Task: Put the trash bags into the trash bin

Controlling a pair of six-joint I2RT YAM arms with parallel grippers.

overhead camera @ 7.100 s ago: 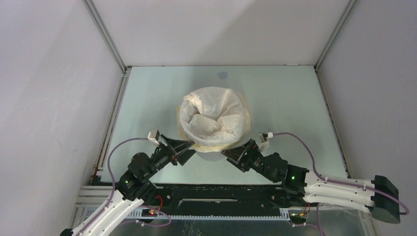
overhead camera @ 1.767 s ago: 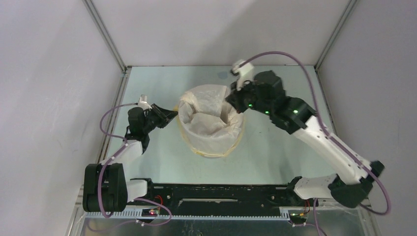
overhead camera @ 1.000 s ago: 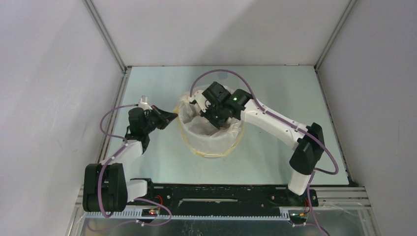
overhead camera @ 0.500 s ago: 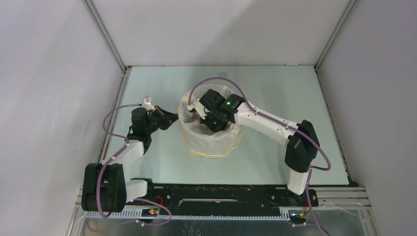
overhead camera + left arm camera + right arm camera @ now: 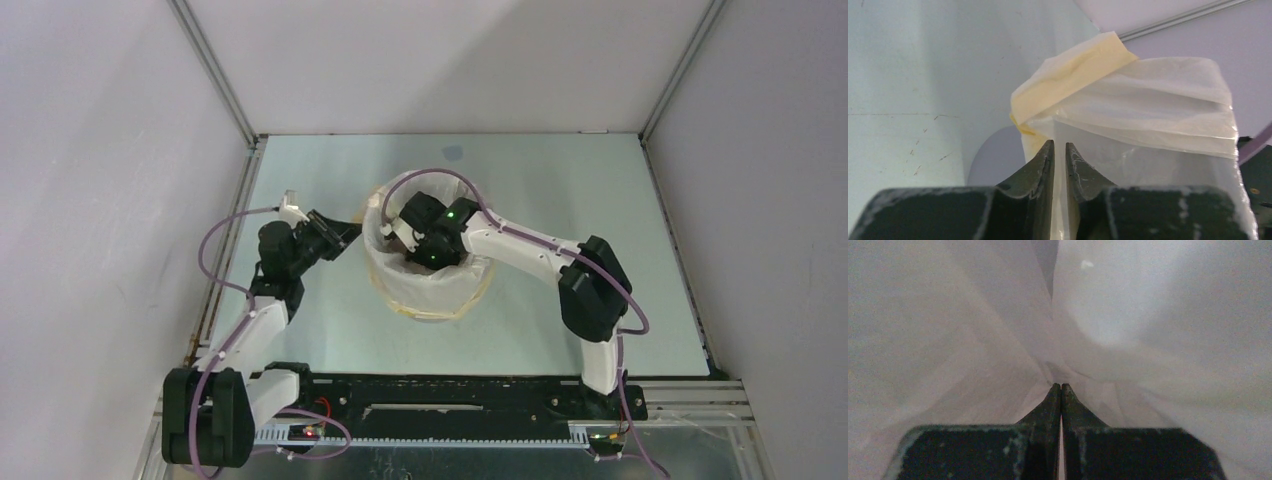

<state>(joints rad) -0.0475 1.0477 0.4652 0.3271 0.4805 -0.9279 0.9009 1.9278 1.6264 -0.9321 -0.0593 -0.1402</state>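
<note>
The pale cream trash bag [image 5: 378, 262] lines the mouth of the grey trash bin [image 5: 990, 161] and drapes down its outside, with the yellow edge band [image 5: 1068, 75] folded over the left rim. My left gripper [image 5: 352, 232] is at the bin's left rim. Its jaws stand a narrow gap apart [image 5: 1059, 144], and a fold of bag film lies in that gap. My right gripper [image 5: 408, 243] reaches down inside the bag. It is shut [image 5: 1060, 386], and its tips press into the film, where the wrinkles meet.
The bin stands mid-table on the pale green table top [image 5: 560, 190]. Grey enclosure walls and metal rails [image 5: 215, 75] close in the left, right and back. A dark spot [image 5: 453, 153] marks the table behind the bin. The right arm's purple cable [image 5: 430, 175] arcs over the rim.
The right arm swung from behind the bin over its mouth and sank into the bag, gripper still shut. The left jaws, closed on the rim film before, have parted slightly.
</note>
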